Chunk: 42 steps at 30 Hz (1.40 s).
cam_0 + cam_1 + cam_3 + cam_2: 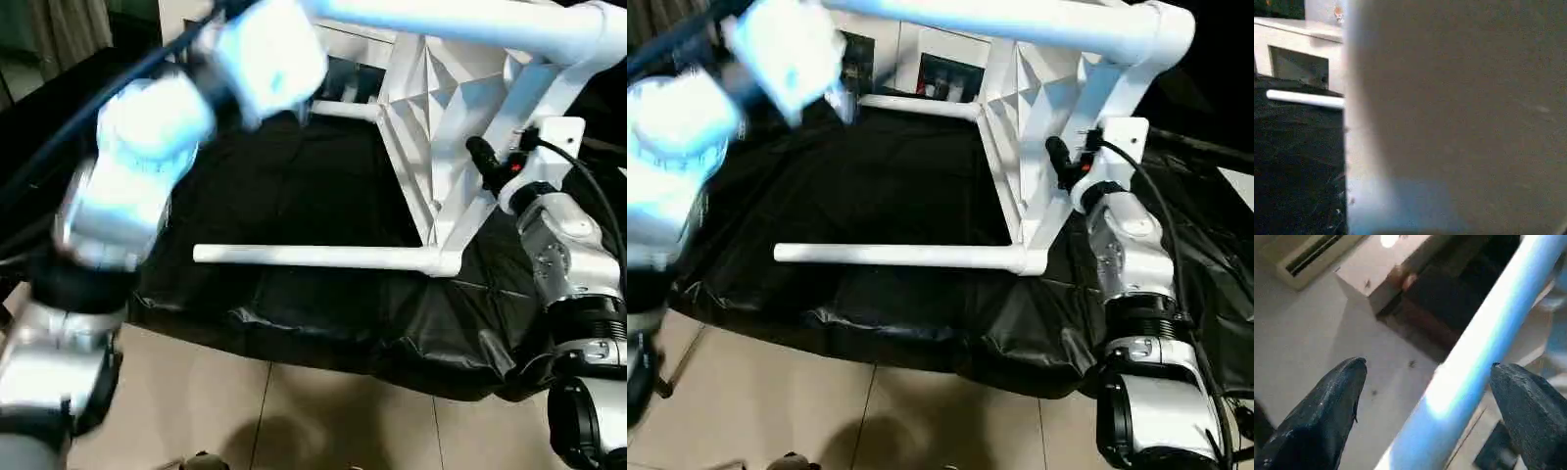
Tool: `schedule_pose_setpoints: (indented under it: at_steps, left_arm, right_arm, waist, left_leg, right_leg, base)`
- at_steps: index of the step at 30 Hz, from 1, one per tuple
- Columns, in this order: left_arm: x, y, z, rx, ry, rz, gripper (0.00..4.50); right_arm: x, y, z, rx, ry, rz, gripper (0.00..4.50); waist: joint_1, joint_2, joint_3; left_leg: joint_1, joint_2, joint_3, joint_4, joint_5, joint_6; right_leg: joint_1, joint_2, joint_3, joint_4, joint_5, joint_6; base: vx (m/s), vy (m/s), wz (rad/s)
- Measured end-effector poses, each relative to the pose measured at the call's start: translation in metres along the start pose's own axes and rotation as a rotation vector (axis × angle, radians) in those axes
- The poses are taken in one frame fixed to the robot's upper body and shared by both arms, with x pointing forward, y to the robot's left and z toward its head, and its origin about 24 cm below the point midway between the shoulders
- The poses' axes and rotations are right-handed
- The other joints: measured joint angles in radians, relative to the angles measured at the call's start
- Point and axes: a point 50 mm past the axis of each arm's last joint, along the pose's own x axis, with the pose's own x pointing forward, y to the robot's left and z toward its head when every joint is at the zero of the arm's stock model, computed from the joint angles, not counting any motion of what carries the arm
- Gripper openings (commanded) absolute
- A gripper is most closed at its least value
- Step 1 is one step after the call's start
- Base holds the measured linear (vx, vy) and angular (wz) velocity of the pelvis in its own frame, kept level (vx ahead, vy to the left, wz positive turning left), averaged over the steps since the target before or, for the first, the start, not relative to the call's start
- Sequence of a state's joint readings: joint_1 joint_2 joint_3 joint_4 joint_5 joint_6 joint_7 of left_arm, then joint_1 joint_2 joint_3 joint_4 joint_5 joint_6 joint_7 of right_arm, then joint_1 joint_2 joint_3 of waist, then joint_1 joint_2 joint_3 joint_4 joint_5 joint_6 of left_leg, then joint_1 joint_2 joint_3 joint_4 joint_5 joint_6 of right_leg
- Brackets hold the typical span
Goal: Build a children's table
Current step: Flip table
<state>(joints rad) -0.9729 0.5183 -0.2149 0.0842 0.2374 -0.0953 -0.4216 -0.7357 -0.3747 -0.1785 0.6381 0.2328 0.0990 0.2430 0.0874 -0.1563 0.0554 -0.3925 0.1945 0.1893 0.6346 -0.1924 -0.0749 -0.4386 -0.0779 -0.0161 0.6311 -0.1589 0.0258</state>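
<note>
The children's table lies on its side on the black sheet, its ribbed white top (431, 88) standing on edge at the right. Its legs point left: a low one (313, 257) just above the sheet, a high one (460, 22) across the picture's top and a far one (343, 110). My left arm (147, 137) is raised at the left beside the high leg. In the left wrist view my left gripper (1427, 365) is open, and a pale-blue tube leg (1474, 352) passes between its fingers, clear of both. My right gripper (482, 162) is clamped on the top's slanting rim.
The black-sheeted work table (274, 196) ends in a crumpled front edge near my body, with tiled floor (294, 411) below it. A white cabinet (931, 69) stands behind the table. A black cable (588, 186) runs along my right forearm.
</note>
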Motion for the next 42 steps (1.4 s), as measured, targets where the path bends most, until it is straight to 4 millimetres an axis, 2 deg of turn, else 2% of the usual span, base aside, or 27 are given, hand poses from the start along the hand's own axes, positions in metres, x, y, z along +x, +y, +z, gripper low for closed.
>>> schedule_pose_setpoints:
  at_steps: [4,8,9,12,13,17,23,28,32,38,42]
  left_arm:
    - [0.007,0.002,-0.02,0.011,0.078,-0.004,4.5]
    - [0.012,0.004,-0.028,0.014,0.112,-0.009,4.5]
    - [0.013,0.002,-0.028,0.009,0.104,-0.01,4.22]
    - [0.015,0.002,-0.027,-0.003,0.078,0.006,4.15]
    - [0.015,0.003,-0.027,-0.002,0.071,0.01,3.95]
    - [0.016,0.001,-0.027,-0.011,0.059,0.003,3.69]
    - [0.015,-0.003,-0.027,-0.02,0.055,-0.018,3.43]
    - [0.013,-0.003,-0.027,-0.025,0.058,-0.015,3.28]
    - [0.012,0.001,-0.028,-0.119,0.067,0.022,3.12]
    - [0.008,0.005,-0.032,-0.303,0.071,0.106,3.02]
    - [0.004,0.0,-0.036,-0.449,0.08,0.162,2.95]
  right_arm:
    - [0.001,0.002,0.001,-0.017,0.0,0.005,1.95]
    - [0.001,0.003,0.003,-0.019,-0.003,0.007,1.95]
    - [0.001,0.003,0.003,-0.022,-0.004,0.007,1.95]
    - [0.001,0.004,0.005,-0.026,-0.004,0.005,1.95]
    - [0.001,0.004,0.006,-0.027,-0.006,0.005,1.95]
    - [0.0,0.003,0.007,-0.037,-0.006,0.003,1.95]
    - [-0.001,-0.003,0.011,-0.062,0.002,-0.004,1.95]
    - [-0.001,-0.008,0.021,-0.106,-0.008,0.005,1.95]
    - [0.001,-0.017,0.048,-0.188,-0.04,0.015,1.95]
    - [0.001,-0.03,0.105,-0.375,-0.133,0.011,1.95]
    - [0.0,-0.032,0.14,-0.507,-0.185,0.006,1.95]
  waist:
    - [0.0,0.0,0.0]
    - [0.0,0.002,0.001]
    - [0.0,0.003,0.002]
    - [0.0,0.004,0.003]
    - [0.001,0.005,0.003]
    - [0.002,0.007,0.004]
    - [0.007,0.016,0.006]
    - [0.006,0.029,0.007]
    - [0.006,0.039,0.007]
    - [0.006,0.038,0.007]
    - [0.004,0.038,0.008]
  left_leg:
    - [-0.002,0.0,-0.003,-0.001,0.001,-0.002]
    - [-0.002,0.0,-0.003,0.0,0.001,-0.002]
    - [-0.002,0.0,-0.003,-0.001,0.001,-0.002]
    - [-0.002,0.0,-0.004,-0.001,0.001,-0.002]
    - [-0.002,0.0,-0.004,-0.001,0.001,-0.002]
    - [-0.002,0.0,-0.004,-0.001,0.001,-0.002]
    - [-0.003,-0.001,-0.003,-0.001,0.001,-0.002]
    - [-0.003,-0.001,-0.002,-0.001,0.001,-0.002]
    - [-0.003,-0.001,0.0,-0.001,0.002,-0.001]
    - [-0.005,-0.001,0.005,-0.002,0.004,0.003]
    - [-0.007,-0.001,0.006,-0.001,0.006,0.005]
  right_leg:
    - [-0.001,0.001,-0.002,0.0,0.0,0.0]
    - [-0.001,0.001,-0.002,0.0,0.001,-0.001]
    - [-0.001,0.001,-0.002,0.001,0.003,-0.005]
    - [-0.001,0.001,-0.002,0.001,0.003,-0.006]
    - [-0.001,0.001,-0.002,0.001,0.003,-0.006]
    - [-0.001,0.0,-0.002,0.0,0.003,-0.006]
    - [-0.001,0.0,-0.001,0.0,0.003,-0.006]
    - [-0.001,-0.001,-0.001,0.0,0.003,-0.006]
    - [-0.003,-0.001,0.0,0.001,0.003,-0.006]
    - [-0.005,-0.001,0.0,0.001,0.003,-0.006]
    - [-0.006,-0.003,0.0,0.001,0.003,-0.006]
  base:
    - [0.0,0.0,0.0]
    - [0.0,0.0,0.0]
    - [0.0,0.0,0.0]
    - [0.0,0.0,0.0]
    - [0.0,0.0,0.0]
    - [0.0,0.0,0.0]
    - [0.0,0.0,0.0]
    - [0.0,0.0,0.0]
    - [0.0,0.0,0.0]
    - [0.0,0.0,0.0]
    - [0.0,0.0,0.0]
